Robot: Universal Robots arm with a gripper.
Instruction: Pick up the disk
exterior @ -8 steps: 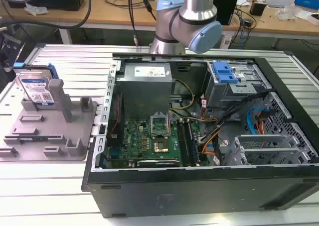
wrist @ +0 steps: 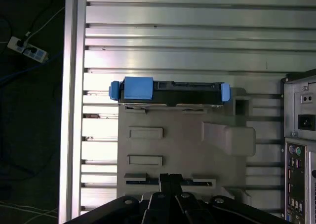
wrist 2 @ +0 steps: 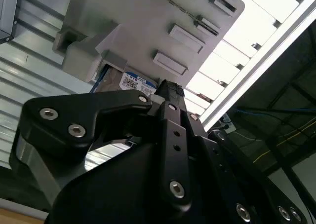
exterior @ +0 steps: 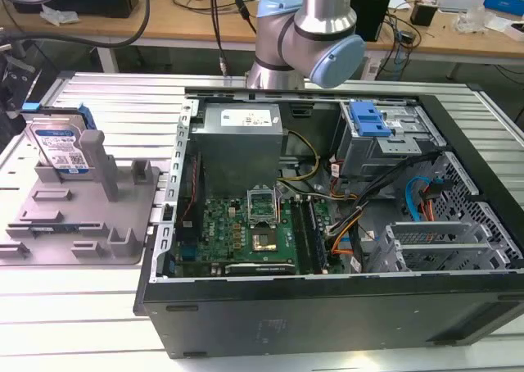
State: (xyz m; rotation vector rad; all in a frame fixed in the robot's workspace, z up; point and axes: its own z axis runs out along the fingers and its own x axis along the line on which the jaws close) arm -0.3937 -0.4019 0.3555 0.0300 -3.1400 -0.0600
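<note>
Slotted aluminium table point(exterior: 82, 315), silver, long parallel grooves running across its top; the same ribbed surface shows in the first wrist view point(wrist: 197, 31) and the second wrist view point(wrist 2: 29, 76). A raised aluminium rail point(wrist: 74, 110) runs along the table's edge, with dark floor beyond it. Two things sit directly on the table. Grey plastic fixture point(exterior: 82, 224) with upright posts, flat on the grooves at the exterior view's left, also seen in both wrist views point(wrist: 187, 135) point(wrist 2: 148, 26). Open black computer case point(exterior: 327, 306) lying on its side at the exterior view's right, just beside the fixture; its rear panel point(wrist: 298, 135) shows in the first wrist view.
</note>
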